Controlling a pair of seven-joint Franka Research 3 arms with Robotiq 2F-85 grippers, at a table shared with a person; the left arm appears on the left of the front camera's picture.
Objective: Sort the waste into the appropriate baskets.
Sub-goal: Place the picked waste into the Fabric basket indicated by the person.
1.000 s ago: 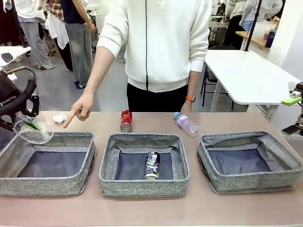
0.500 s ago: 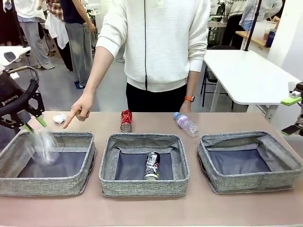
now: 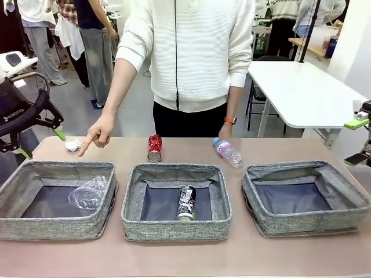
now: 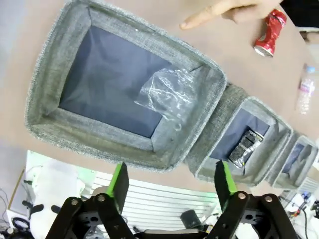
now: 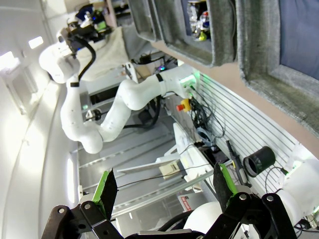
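Observation:
The clear plastic container (image 3: 90, 194) lies in the left basket (image 3: 23, 227), loose against its right wall; in the left wrist view the container (image 4: 169, 92) sits below my open left gripper (image 4: 172, 186). My left gripper (image 3: 42, 143) hangs open above that basket's far left corner, holding nothing. A black-and-silver can (image 3: 186, 201) rests in the middle basket (image 3: 174, 230). The right basket (image 3: 348, 194) holds nothing. Behind the baskets lie a white paper ball (image 3: 72, 145), a red can (image 3: 154, 147) and a blue-capped bottle (image 3: 228, 152). My right gripper (image 3: 358, 142) is open at the far right edge.
A person in a white sweater stands at the far side; one hand (image 3: 97, 134) points down next to the paper ball. The right wrist view looks past my open right gripper (image 5: 164, 186) at basket walls (image 5: 259, 55) and my left arm (image 5: 75, 64).
My left gripper opened and let go of the clear container, which fell into the left basket. The gripper then rose. The right arm stayed still.

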